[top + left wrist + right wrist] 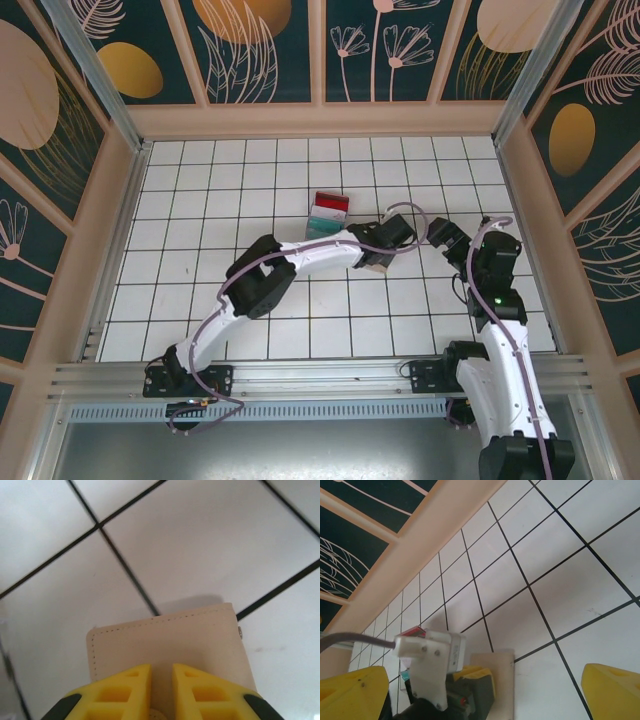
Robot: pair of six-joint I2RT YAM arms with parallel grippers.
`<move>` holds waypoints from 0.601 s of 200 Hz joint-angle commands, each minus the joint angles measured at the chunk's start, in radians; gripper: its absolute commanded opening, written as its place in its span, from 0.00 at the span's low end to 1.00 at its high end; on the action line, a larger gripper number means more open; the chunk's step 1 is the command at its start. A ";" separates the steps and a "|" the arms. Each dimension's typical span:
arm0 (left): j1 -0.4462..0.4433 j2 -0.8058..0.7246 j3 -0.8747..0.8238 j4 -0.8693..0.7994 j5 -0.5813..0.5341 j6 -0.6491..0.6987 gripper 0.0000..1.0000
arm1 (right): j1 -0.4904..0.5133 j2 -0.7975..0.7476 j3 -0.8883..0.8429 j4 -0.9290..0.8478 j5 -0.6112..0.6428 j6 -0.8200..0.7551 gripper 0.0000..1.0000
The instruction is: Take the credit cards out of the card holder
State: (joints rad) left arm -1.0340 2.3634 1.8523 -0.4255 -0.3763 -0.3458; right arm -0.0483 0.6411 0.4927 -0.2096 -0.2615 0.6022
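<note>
White tiles (200, 300) are bearing loose credit cards (329, 212) as the left gripper (161, 669) is pinching the card holder (165, 635), the right gripper (447, 238) gaping wide; the next move is probably calling for spreading it open.

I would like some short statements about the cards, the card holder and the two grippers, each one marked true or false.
1. The credit cards lie on the tiles, apart from the card holder. True.
2. The jaws of the right gripper are shut. False: they stand wide open and hold nothing.
3. The card holder lies spread open with its inner panels up. False: only its tan stitched outer side shows.
4. The left gripper is at the card holder, its jaws close together. True.
</note>
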 commanded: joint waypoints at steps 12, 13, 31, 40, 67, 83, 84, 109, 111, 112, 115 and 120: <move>0.005 -0.141 -0.243 0.003 0.021 -0.053 0.21 | 0.023 0.025 -0.002 0.064 -0.028 -0.002 0.99; 0.006 -0.146 -0.252 0.007 0.022 -0.055 0.21 | 0.024 0.026 -0.003 0.065 -0.028 -0.002 0.99; 0.004 -0.235 -0.387 0.052 0.040 -0.086 0.22 | 0.043 0.046 -0.006 0.087 -0.030 0.003 0.99; 0.004 -0.277 -0.452 0.071 0.054 -0.106 0.22 | 0.058 0.060 -0.005 0.098 -0.027 0.003 0.99; 0.003 -0.391 -0.621 0.110 0.084 -0.169 0.23 | 0.115 0.107 0.007 0.122 -0.003 0.004 0.99; 0.004 -0.446 -0.705 0.125 0.088 -0.202 0.24 | 0.167 0.134 0.019 0.133 0.029 0.004 0.99; 0.005 -0.449 -0.711 0.126 0.089 -0.204 0.24 | 0.170 0.135 0.019 0.133 0.031 0.004 0.99; 0.004 -0.518 -0.775 0.102 0.081 -0.245 0.30 | 0.242 0.178 0.037 0.149 0.056 0.004 0.99; 0.004 -0.523 -0.776 0.099 0.080 -0.249 0.31 | 0.248 0.180 0.038 0.151 0.058 0.004 0.99; 0.004 -0.527 -0.776 0.097 0.080 -0.252 0.32 | 0.250 0.182 0.039 0.151 0.058 0.004 0.99; 0.003 -0.535 -0.777 0.092 0.083 -0.257 0.33 | 0.259 0.188 0.040 0.153 0.060 0.004 0.99; 0.003 -0.548 -0.777 0.085 0.086 -0.267 0.36 | 0.271 0.196 0.043 0.154 0.062 0.005 0.99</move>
State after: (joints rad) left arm -1.0340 1.8641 1.1099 -0.2737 -0.3183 -0.5419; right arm 0.1730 0.8108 0.4957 -0.1078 -0.2348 0.6056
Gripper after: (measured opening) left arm 0.307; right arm 0.989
